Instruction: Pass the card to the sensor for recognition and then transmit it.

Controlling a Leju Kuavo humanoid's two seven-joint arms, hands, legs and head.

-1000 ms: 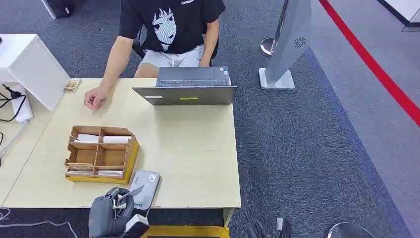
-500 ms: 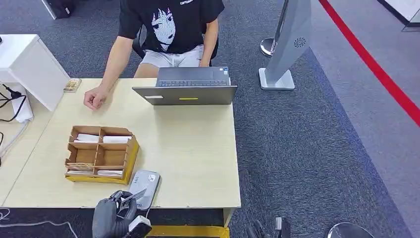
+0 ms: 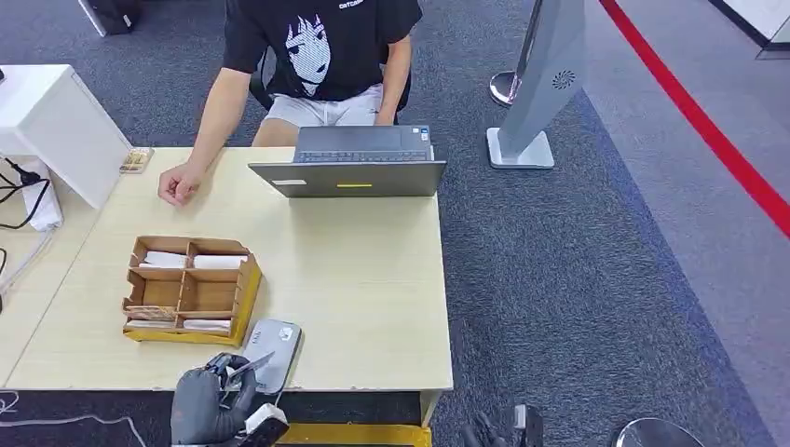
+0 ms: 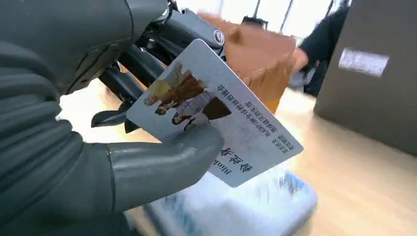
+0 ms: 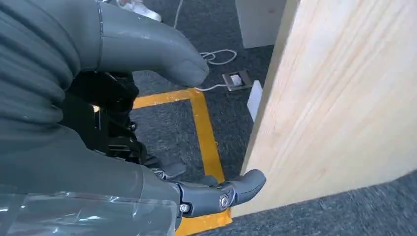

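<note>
From my seat I count one card, one sensor, one wooden organizer, one laptop, and one person at the far side of the table.

Starting at the left of the head view, a white box stands at about 10 o'clock, with the person's hand resting on the table just beside it. The wooden organizer sits at 8 o'clock, split into four compartments, with white slips in the far two and along the near side, left and right.

At 7 o'clock, at the near table edge, my left robot hand pinches the card between thumb and fingers; the left wrist view shows the thumb pressed on the card's printed face. The card hangs tilted just over the near end of the grey sensor, which lies beside the organizer's near right corner. I cannot tell whether card and sensor touch.

Compared with half a second ago, the left robot hand has eased slightly toward the sensor; the card stays gripped.

The laptop sits at 12 o'clock. My right robot hand hangs beside the table's side panel, fingers loosely apart, holding nothing.
</note>
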